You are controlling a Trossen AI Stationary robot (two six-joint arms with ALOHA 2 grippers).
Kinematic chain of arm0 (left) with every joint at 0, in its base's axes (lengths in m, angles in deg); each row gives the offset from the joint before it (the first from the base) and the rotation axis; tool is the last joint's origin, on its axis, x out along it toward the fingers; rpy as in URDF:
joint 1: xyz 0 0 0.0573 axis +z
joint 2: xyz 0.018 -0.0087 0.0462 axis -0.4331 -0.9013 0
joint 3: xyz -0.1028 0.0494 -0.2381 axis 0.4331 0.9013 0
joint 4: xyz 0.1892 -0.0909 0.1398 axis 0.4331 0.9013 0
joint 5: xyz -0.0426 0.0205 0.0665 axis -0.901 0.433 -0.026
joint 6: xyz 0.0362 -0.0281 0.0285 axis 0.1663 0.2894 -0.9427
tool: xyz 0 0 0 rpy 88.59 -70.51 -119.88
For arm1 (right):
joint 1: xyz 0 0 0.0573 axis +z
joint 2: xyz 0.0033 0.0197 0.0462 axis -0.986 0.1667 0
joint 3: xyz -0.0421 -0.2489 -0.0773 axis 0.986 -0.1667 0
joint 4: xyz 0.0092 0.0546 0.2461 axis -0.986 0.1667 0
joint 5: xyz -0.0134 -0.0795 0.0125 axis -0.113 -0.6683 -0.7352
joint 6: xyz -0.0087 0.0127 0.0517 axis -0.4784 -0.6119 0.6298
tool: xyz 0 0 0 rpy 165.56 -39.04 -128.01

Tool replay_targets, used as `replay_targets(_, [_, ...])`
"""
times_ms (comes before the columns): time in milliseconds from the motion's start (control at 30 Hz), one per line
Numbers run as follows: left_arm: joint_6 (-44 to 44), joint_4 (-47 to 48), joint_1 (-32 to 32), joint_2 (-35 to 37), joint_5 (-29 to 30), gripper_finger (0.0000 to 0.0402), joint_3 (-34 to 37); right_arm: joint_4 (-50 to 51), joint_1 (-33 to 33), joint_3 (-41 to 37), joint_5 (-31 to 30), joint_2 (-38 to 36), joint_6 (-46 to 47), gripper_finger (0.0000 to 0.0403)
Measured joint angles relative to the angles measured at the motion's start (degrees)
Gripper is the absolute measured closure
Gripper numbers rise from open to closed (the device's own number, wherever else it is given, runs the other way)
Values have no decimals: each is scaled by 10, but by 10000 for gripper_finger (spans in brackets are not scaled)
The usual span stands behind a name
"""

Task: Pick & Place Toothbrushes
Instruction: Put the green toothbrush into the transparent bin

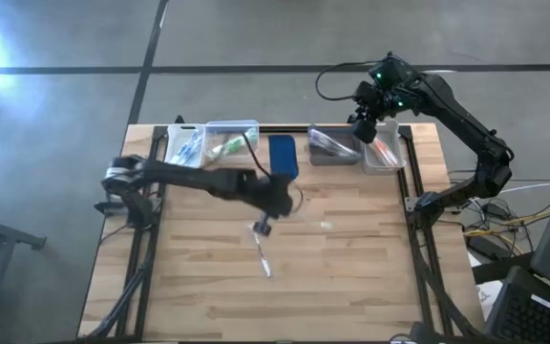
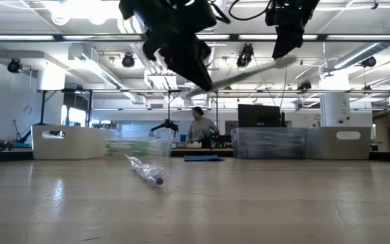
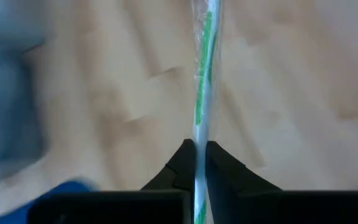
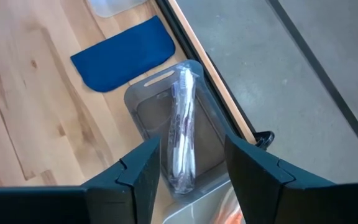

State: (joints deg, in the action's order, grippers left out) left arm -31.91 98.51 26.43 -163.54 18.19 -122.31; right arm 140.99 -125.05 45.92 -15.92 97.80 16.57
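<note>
The near half of the table is open wood, with a single wrapped toothbrush lying loose on it. The far edge is crowded: a row of bins, a blue pad and a grey bin stand close together, with only narrow gaps between them. The left arm stretches across the left middle of the table, and its gripper, clamped on a green toothbrush, hangs above the table's centre, blocking that path. The right gripper hovers, fingers spread, over the grey bin, which seems to hold wrapped toothbrushes. The right side of the table is free.
</note>
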Motion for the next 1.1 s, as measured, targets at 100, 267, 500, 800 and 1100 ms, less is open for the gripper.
replay_targets(100, [21, -1, 44, 44, 13, 383, 18, 0, 0, 0, 0, 0, 8, 232])
replay_targets(267, [52, 6, 125, 110, 34, 383, 33, 0, 0, 0, 0, 0, 34, 235])
replay_targets(500, [54, 27, 243, 176, 38, 383, 33, -2, 0, 0, 1, 0, 72, 223])
replay_targets(800, [108, 140, 387, 184, 43, 383, 34, -4, 0, 0, 1, 0, 108, 224])
replay_targets(1100, [62, 161, 436, 181, 37, 383, 83, -17, 0, -1, 1, 0, 123, 243])
